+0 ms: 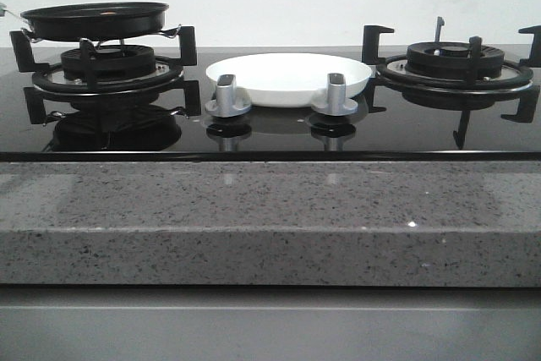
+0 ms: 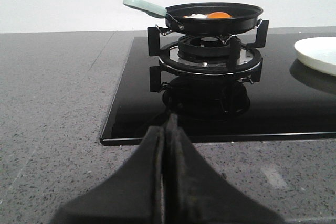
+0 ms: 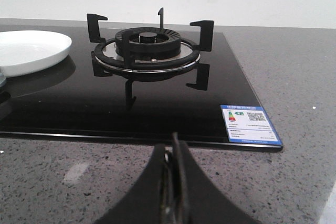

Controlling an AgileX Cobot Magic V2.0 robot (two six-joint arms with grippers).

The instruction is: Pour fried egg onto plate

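Item: black glass hob, set into a speckled grey tabletop; its front edge runs straight and flush with the stone.

Left burner: carries a black frying pan on the raised prongs of its grate. In the left wrist view the fried egg lies inside the pan (white rim, orange yolk, seen low over the pan's edge), and a pale green handle points away from the plate.

Centre: the plate sits flat on the glass between the two burners, well apart from the pan, with two grey knobs just in front of its near rim — one towards each side.

Right burner: grate bare. A blue and white label is stuck at the glass corner nearest the right arm.

Left gripper: fingers pressed together, holding nothing, low over the stone in front of the hob's left corner. An open stretch of glass lies between it and the pan.

Right gripper: fingers together bar a thin slit, holding nothing, over the stone before the hob's front edge — bare glass between it and the right burner.
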